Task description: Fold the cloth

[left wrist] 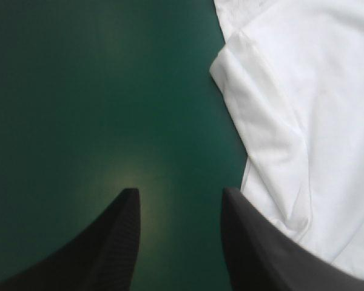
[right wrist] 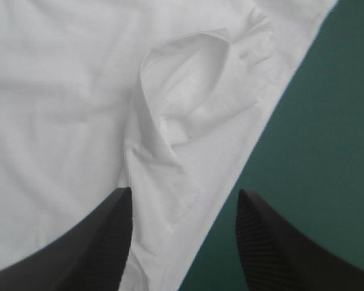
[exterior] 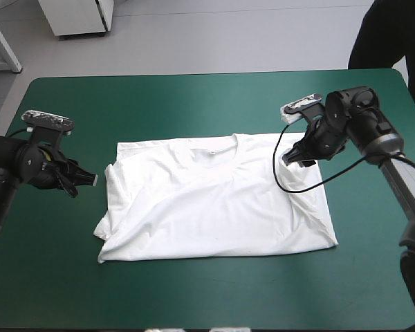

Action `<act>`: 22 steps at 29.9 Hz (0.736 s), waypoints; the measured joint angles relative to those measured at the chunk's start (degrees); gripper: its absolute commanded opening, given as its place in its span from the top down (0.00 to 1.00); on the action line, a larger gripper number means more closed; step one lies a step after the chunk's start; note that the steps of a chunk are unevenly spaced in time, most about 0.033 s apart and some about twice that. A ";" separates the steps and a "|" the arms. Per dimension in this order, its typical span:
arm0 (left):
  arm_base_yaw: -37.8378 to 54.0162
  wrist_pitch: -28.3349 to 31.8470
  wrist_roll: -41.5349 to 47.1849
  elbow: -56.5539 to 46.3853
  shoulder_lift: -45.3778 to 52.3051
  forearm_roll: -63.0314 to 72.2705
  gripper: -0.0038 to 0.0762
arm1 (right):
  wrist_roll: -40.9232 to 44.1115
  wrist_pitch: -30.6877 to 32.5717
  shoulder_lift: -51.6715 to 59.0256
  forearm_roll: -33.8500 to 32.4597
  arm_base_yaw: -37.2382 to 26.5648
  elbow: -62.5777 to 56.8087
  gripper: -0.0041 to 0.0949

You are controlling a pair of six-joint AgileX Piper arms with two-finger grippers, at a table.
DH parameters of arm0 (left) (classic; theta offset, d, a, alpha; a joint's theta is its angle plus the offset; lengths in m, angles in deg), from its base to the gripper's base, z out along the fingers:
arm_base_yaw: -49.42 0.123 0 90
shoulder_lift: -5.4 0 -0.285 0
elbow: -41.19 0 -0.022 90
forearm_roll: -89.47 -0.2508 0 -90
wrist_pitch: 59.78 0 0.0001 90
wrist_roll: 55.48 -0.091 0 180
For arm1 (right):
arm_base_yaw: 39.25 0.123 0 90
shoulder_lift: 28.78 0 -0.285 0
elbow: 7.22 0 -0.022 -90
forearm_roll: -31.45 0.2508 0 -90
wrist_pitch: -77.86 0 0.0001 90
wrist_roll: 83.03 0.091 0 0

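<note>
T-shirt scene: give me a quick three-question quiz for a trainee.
1. True or false: the T-shirt lies in a crumpled heap.
2. The left hand is: A) shut on the T-shirt; B) open over the bare cover beside the T-shirt; C) shut over the bare cover.
3. Which hand hangs over the T-shirt's cloth?
Key: 1 false, it is spread flat; 2 B; 3 the right hand, open.

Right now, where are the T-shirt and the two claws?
T-shirt (exterior: 214,207): high view, the middle of its chest.
Left claw (left wrist: 181,193): left wrist view, midway between its open fingertips.
Right claw (right wrist: 185,193): right wrist view, midway between its open fingertips, over the T-shirt's edge.
</note>
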 measured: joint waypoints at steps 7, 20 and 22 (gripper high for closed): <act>0.00 0.37 0.00 -1.38 -3.87 2.19 0.56 | 2.34 0.55 6.61 -2.49 0.00 -0.75 0.45; -1.71 -1.23 -0.06 -13.78 3.49 6.09 0.56 | 7.81 -0.78 26.04 -5.93 0.00 -29.21 0.45; -2.36 -1.29 -0.06 -17.42 5.16 6.21 0.56 | 8.14 -0.95 28.18 -5.60 0.00 -32.48 0.45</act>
